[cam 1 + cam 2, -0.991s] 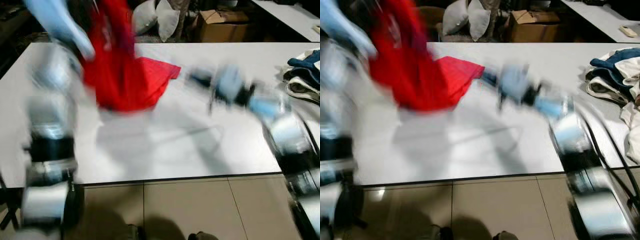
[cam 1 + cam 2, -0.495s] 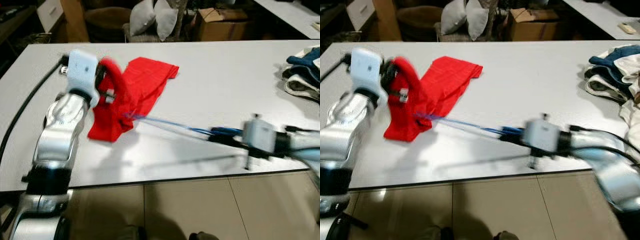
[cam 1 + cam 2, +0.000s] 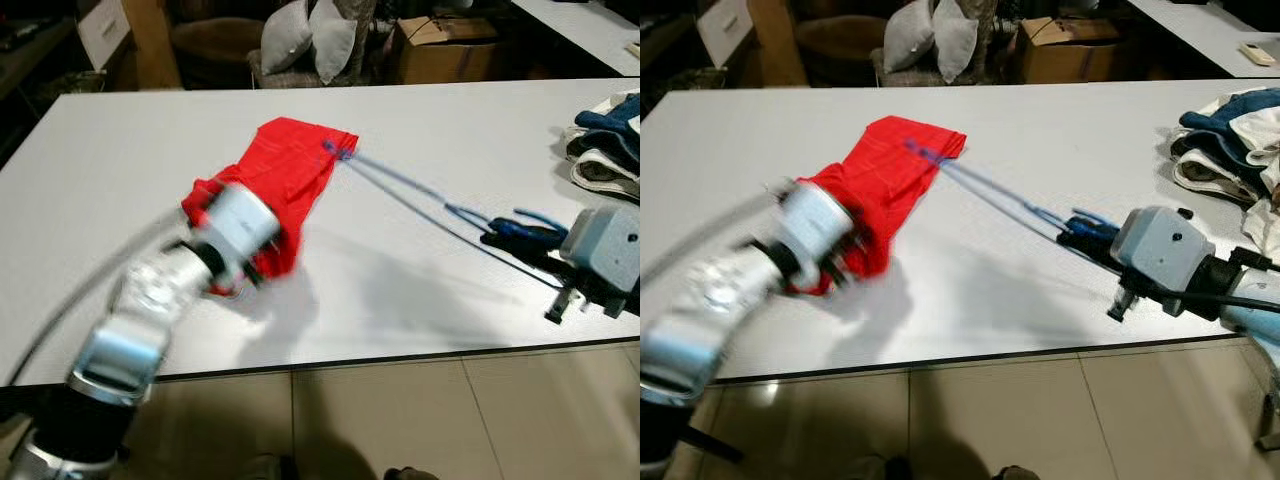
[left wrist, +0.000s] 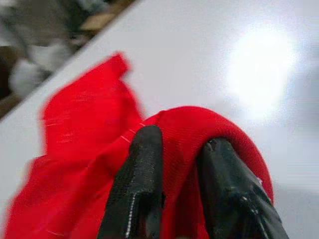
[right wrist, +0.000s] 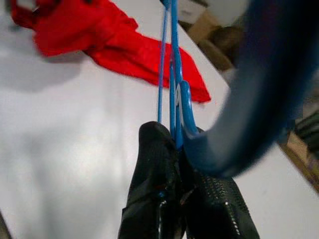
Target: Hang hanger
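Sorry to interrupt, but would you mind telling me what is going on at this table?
The robot's right gripper is shut on a thin blue wire hanger, whose far end is in the air, clear of a red cloth garment lying on the white table. The left gripper pinches a fold of that garment's near end.

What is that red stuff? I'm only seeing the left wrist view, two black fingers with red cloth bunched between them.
Observer: It's a red garment lying on a white table; the left end effector pinches its near end.
Operator: Is the other arm doing anything?
Observer: Yes, the right end effector is shut on a blue wire hanger near its hook.
Operator: Is the hanger in the cloth?
Observer: No, its far tip is in the air, clear of the garment.
Operator: Anything else on the table?
Observer: A pile of clothes at the right edge.
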Tool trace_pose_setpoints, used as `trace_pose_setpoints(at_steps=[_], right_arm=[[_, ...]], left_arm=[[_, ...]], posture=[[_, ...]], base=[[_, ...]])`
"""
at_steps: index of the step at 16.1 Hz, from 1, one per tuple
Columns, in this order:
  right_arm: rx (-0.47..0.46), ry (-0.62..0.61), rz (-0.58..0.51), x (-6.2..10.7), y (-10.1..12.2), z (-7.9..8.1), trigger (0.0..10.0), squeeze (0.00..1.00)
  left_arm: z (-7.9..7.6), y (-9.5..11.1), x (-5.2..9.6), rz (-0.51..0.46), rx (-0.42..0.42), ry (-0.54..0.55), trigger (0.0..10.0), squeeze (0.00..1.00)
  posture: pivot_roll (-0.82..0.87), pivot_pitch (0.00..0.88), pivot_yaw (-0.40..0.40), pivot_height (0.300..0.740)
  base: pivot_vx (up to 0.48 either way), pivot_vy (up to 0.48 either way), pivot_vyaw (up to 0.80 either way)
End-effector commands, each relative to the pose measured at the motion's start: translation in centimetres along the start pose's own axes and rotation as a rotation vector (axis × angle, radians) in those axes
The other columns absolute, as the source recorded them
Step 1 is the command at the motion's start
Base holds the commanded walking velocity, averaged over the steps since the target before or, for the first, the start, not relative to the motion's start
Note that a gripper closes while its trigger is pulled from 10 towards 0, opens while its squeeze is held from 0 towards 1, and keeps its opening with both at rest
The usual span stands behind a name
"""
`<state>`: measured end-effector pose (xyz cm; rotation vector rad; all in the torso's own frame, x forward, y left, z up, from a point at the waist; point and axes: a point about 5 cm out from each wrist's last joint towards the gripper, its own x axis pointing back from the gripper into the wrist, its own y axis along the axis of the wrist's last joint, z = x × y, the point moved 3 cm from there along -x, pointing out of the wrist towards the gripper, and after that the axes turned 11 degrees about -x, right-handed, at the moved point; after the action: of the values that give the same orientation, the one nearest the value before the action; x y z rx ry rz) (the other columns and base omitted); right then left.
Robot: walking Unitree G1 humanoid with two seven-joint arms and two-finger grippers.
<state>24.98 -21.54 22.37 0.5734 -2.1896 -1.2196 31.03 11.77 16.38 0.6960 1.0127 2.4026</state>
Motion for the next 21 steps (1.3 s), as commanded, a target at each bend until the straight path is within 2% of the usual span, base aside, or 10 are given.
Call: trace_pose_setpoints(at_steps=[1,5,10,12,15,16,18,19,20,21], right_arm=[[-0.026,0.004,0.003,-0.1,0.1,0.4,10.0,0.0],[-0.128,-0.076,-0.03,-2.6,-0.8,0.0,10.0,0.0],[-0.209,-0.047,-0.06,-5.5,-0.1,-0.6,10.0,0.0],[-0.181,-0.046,-0.062,-6.2,0.2,-1.0,10.0,0.0],[-0.202,-0.037,-0.074,-6.4,0.2,-1.0,10.0,0.0],[-0.202,-0.022,-0.077,-6.3,0.2,-0.8,10.0,0.0],[-0.173,-0.014,-0.08,-6.3,0.1,-0.6,10.0,0.0],[-0.176,-0.014,-0.077,-6.3,0.0,-0.6,10.0,0.0],[-0.187,-0.009,-0.082,-6.2,0.1,-0.5,10.0,0.0],[-0.188,-0.008,-0.084,-6.2,0.2,-0.5,10.0,0.0]], left_arm=[[-0.6,0.2,0.0,0.005,-0.036,-0.043,10.0,1.0],[-3.9,4.1,0.4,-0.198,-0.151,-0.339,10.0,1.0],[-4.1,3.6,1.9,-0.113,-0.322,-0.53,10.0,1.0],[-2.8,2.5,2.0,-0.051,-0.388,-0.501,10.0,1.0],[0.5,0.0,0.5,0.109,-0.429,-0.266,10.0,1.0],[0.0,-0.2,1.1,0.104,-0.439,-0.332,10.0,1.0],[-0.1,-0.8,2.1,0.112,-0.399,-0.375,10.0,1.0],[0.8,-0.7,2.4,0.081,-0.368,-0.33,10.0,1.0],[2.0,0.4,2.6,-0.005,-0.257,-0.255,10.0,1.0],[2.3,1.0,2.7,-0.045,-0.217,-0.24,10.0,1.0]], posture=[[-0.15,0.022,0.081,0.74],[-0.15,0.003,0.083,0.74],[-0.13,0.007,0.079,0.74],[-0.12,0.008,0.076,0.74],[-0.13,0.007,0.077,0.74],[-0.13,0.01,0.075,0.74],[-0.13,0.018,0.076,0.74],[-0.12,0.021,0.077,0.74],[-0.13,0.029,0.079,0.74],[-0.12,0.033,0.082,0.74]], base=[[0.0,0.0,0.0],[0.0,0.0,0.0],[0.0,0.0,0.0],[0.0,0.0,0.0],[0.0,0.0,0.0],[0.0,0.0,0.0],[0.0,0.0,0.0],[0.0,0.0,0.0],[0.0,0.0,0.0],[0.0,0.0,0.0]])
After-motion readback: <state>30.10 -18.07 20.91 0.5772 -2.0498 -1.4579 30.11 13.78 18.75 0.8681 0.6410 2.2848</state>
